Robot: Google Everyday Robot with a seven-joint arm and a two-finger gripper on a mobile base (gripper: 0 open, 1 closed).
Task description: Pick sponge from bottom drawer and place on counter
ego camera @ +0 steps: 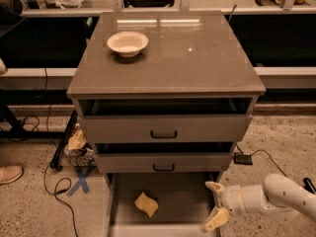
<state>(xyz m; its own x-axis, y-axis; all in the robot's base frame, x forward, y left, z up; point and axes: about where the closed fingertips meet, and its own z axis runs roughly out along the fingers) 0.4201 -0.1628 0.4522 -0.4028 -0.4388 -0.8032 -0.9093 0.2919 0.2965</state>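
Observation:
The pale-yellow sponge lies on the grey floor of the pulled-out bottom drawer, left of its middle. My gripper is at the drawer's right side, to the right of the sponge and apart from it, with its two cream fingers spread open and empty. The white arm comes in from the lower right. The counter is the glossy grey-brown top of the cabinet above.
A cream-white bowl sits on the counter at the back left. Two upper drawers with black handles stand slightly open. Cables, a blue X floor mark and a crumpled bag lie left of the cabinet. A shoe shows at far left.

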